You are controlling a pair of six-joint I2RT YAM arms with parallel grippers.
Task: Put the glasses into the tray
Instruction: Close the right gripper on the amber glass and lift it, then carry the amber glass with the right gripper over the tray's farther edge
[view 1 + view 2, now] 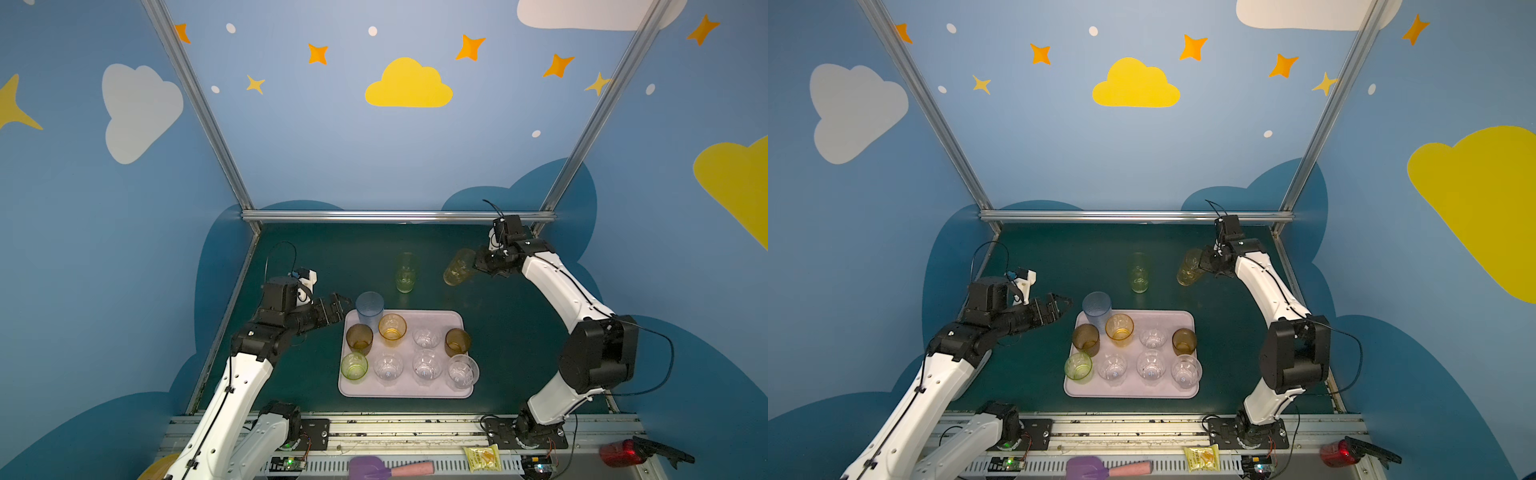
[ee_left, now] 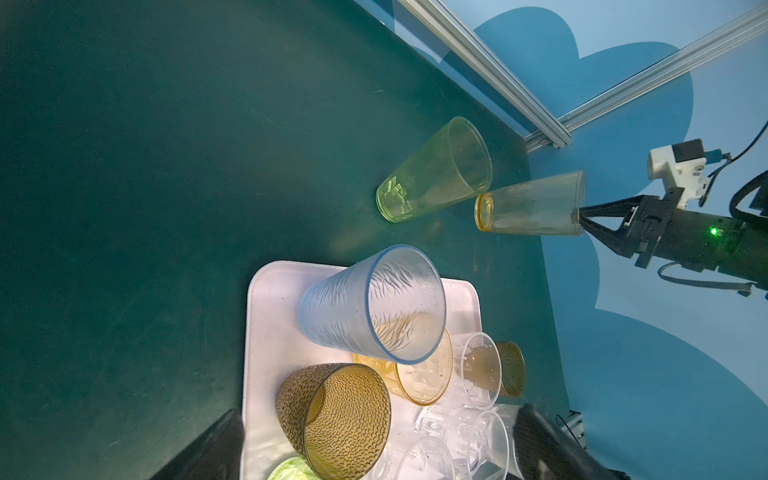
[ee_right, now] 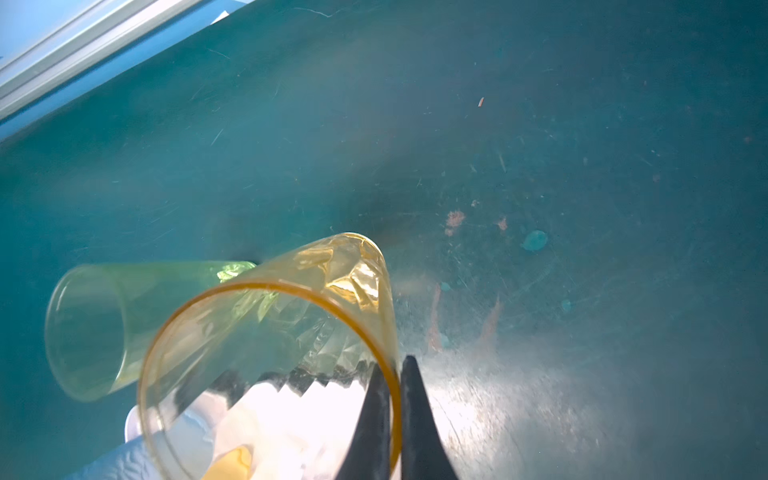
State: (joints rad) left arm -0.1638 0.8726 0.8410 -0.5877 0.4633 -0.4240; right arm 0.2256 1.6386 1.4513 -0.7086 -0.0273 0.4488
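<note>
Held: tall yellow tumbler (image 1: 458, 268), whose rim is clamped by right gripper (image 1: 478, 264), long axis tilted, base aimed leftward at the tray (image 1: 436, 318). Idle: left gripper (image 1: 341, 304), spread wide, empty.

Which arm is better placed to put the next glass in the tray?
Right. The right gripper is shut on the yellow glass at its rim, holding it tilted; the left gripper is open and empty beside the tray.

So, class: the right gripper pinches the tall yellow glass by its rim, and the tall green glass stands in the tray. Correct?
No: the tall green glass stands on the table beyond the tray, as both top views show. The rest holds.
</note>
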